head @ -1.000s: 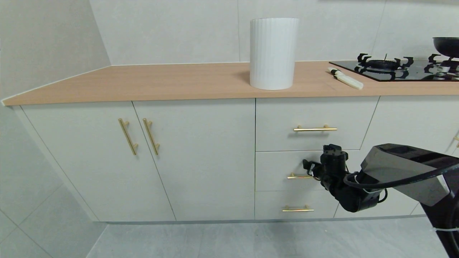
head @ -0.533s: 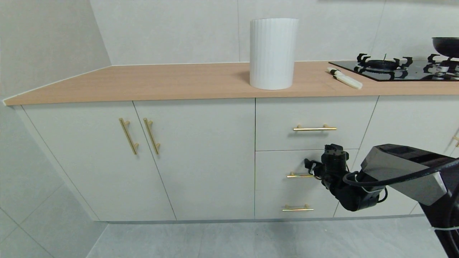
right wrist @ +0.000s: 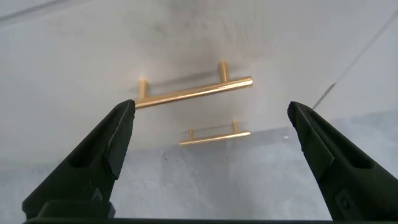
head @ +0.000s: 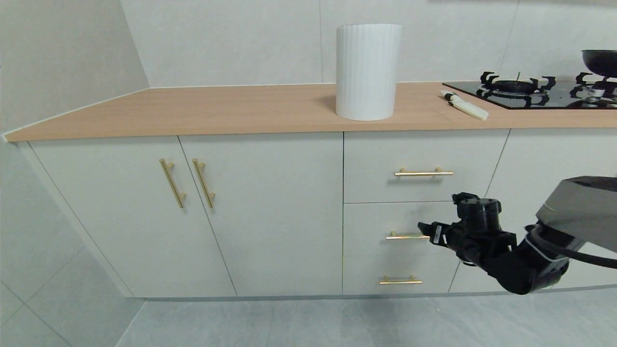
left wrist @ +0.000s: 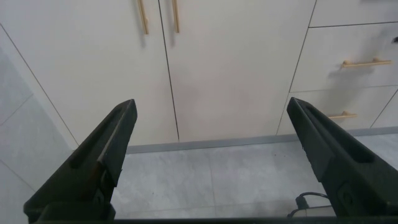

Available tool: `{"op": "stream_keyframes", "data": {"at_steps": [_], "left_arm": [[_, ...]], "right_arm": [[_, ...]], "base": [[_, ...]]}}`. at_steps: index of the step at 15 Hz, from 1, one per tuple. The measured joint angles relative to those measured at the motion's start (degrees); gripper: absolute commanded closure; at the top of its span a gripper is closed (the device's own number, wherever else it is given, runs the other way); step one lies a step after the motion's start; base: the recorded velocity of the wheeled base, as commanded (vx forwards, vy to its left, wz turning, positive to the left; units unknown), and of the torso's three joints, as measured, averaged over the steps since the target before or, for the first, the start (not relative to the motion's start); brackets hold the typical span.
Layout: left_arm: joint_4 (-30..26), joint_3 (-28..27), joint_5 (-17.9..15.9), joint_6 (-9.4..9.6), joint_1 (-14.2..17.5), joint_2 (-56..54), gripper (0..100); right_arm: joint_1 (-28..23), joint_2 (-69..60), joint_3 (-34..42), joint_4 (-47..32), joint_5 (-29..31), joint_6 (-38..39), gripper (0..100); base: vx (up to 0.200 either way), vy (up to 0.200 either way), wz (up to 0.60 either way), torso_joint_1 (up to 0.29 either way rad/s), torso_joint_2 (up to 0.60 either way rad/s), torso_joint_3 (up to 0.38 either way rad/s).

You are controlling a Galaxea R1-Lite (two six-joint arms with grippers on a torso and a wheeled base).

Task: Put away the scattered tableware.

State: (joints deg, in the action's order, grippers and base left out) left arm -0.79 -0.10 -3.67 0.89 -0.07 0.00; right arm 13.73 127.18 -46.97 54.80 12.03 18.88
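Observation:
A cream-handled knife (head: 463, 106) lies on the wooden countertop (head: 217, 111), to the right of a tall white ribbed canister (head: 368, 72). Below them are three shut drawers. My right gripper (head: 425, 228) hovers at the right end of the middle drawer's gold handle (head: 402, 236). In the right wrist view this gripper (right wrist: 210, 107) is open, with that handle (right wrist: 194, 91) straight ahead between the spread fingers and untouched. My left gripper (left wrist: 208, 106) is open and holds nothing, low in front of the cabinet doors.
A black gas hob (head: 530, 91) with a dark pan (head: 600, 60) sits at the counter's right end. Two cabinet doors with gold handles (head: 172, 183) are shut on the left. The top drawer handle (head: 423, 172) and bottom drawer handle (head: 400, 280) flank the middle one. Grey floor tiles (head: 289, 323) lie below.
My right gripper has shifted to the right and turned at the wrist, so it sits just off the handle's right end. The right forearm has swung out and a little higher to the right.

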Motion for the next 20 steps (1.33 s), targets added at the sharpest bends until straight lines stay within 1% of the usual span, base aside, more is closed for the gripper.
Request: {"op": "stream_keyframes", "data": {"at_steps": [4, 6, 10, 11, 12, 13, 14, 17, 18, 19, 20], "left_arm": [[0.0, 0.0, -0.02, 0.0, -0.02, 0.0, 0], [0.0, 0.0, -0.02, 0.0, 0.0, 0.0, 0], [0.0, 0.0, -0.02, -0.02, 0.0, 0.0, 0], [0.01, 0.0, -0.02, -0.02, 0.0, 0.0, 0], [0.0, 0.0, 0.0, 0.0, 0.0, 0.0, 0], [0.01, 0.0, 0.0, 0.0, -0.02, 0.0, 0], [0.01, 0.0, -0.02, -0.02, -0.04, 0.0, 0], [0.01, 0.0, 0.0, 0.0, -0.02, 0.0, 0], [0.0, 0.0, 0.0, 0.0, 0.0, 0.0, 0], [0.01, 0.0, -0.02, 0.0, 0.0, 0.0, 0], [0.01, 0.0, 0.0, 0.0, -0.02, 0.0, 0]], "right_arm": [[0.05, -16.41, 9.02, -3.32, 0.5, -3.67, 0], [0.27, -26.75, 15.42, -4.33, 3.54, -7.61, 0], [0.29, -46.51, 24.71, -5.69, 8.05, -15.03, 0], [0.0, -51.88, 26.16, -7.2, 8.55, -17.14, 0], [-0.34, -57.43, 27.12, -10.4, 8.9, -19.21, 0], [-0.63, -63.33, 27.27, -15.3, 9.07, -20.85, 0], [-0.85, -69.55, 26.55, -22.37, 9.26, -22.03, 0], [-2.43, -88.8, 18.77, -51.47, 9.42, -24.38, 0], [-3.58, -94.89, 15.08, -59.48, 9.31, -24.89, 0], [-4.72, -100.12, 12.14, -64.84, 9.23, -25.44, 0], [-5.99, -104.89, 10.09, -68.54, 9.12, -26.14, 0]], "base": [[0.0, 0.0, 0.0, 0.0, 0.0, 0.0], [0.0, 0.0, 0.0, 0.0, 0.0, 0.0], [0.0, 0.0, 0.0, 0.0, 0.0, 0.0], [0.0, 0.0, 0.0, 0.0, 0.0, 0.0], [0.0, 0.0, 0.0, 0.0, 0.0, 0.0], [0.0, 0.0, 0.0, 0.0, 0.0, 0.0], [0.0, 0.0, 0.0, 0.0, 0.0, 0.0], [0.0, 0.0, 0.0, 0.0, 0.0, 0.0], [0.0, 0.0, 0.0, 0.0, 0.0, 0.0], [0.0, 0.0, 0.0, 0.0, 0.0, 0.0], [0.0, 0.0, 0.0, 0.0, 0.0, 0.0]]}}
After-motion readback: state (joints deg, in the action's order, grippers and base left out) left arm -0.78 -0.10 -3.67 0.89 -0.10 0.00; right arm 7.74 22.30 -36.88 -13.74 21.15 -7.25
